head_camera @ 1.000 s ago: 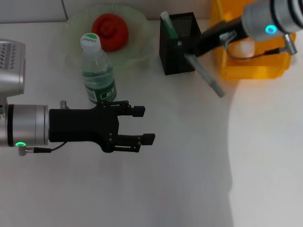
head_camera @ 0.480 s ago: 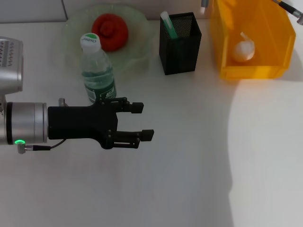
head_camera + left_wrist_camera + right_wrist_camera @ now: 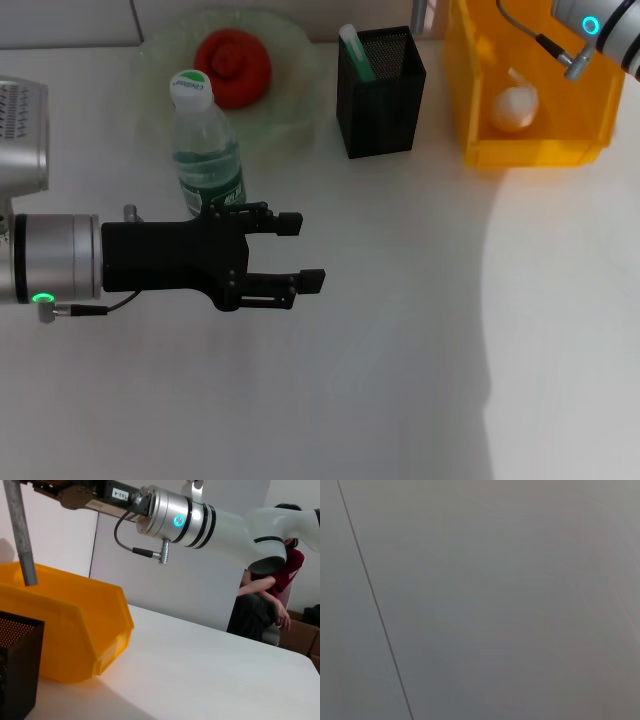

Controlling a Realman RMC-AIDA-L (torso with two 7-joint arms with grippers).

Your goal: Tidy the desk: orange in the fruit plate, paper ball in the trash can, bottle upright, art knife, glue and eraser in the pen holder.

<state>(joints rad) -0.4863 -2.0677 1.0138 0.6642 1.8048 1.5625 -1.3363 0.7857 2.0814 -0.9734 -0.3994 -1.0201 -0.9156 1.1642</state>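
Left black two-finger gripper (image 3: 307,253) hovers over white desk (image 3: 400,350), just in front of upright clear plastic bottle (image 3: 205,150) with green label and white cap; fingers parted, nothing between them. Behind bottle, red-orange ridged orange (image 3: 233,65) sits in pale green scalloped fruit plate (image 3: 290,75). Right of bottle, square black mesh pen holder (image 3: 378,90). Farther right, orange-yellow plastic trash can (image 3: 560,100) holds white crumpled paper ball (image 3: 514,106). Right arm (image 3: 600,25) high above trash can; its grip cannot be told.
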